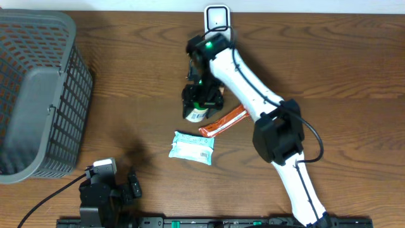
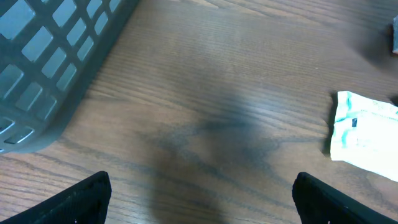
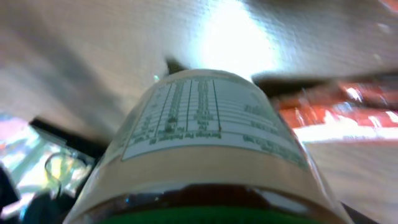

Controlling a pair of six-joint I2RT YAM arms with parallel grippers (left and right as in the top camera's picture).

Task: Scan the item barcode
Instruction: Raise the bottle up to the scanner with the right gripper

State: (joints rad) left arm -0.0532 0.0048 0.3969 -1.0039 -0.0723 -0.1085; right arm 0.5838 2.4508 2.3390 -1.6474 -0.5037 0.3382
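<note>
Left gripper [image 2: 202, 198] jaws are held wide, empty. Right gripper [image 1: 202, 96] is closed on the bottle [image 1: 197, 114] at centre frame, holding it. Pickup is judged underway; the bottle must next be lifted toward the white device [image 1: 217, 16], top centre.

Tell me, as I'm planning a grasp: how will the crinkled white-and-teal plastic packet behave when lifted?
The crinkled white-and-teal plastic packet looks wrinkled, so it probably flexes or sags. It lies flat, so rolling seems unlikely.
</note>
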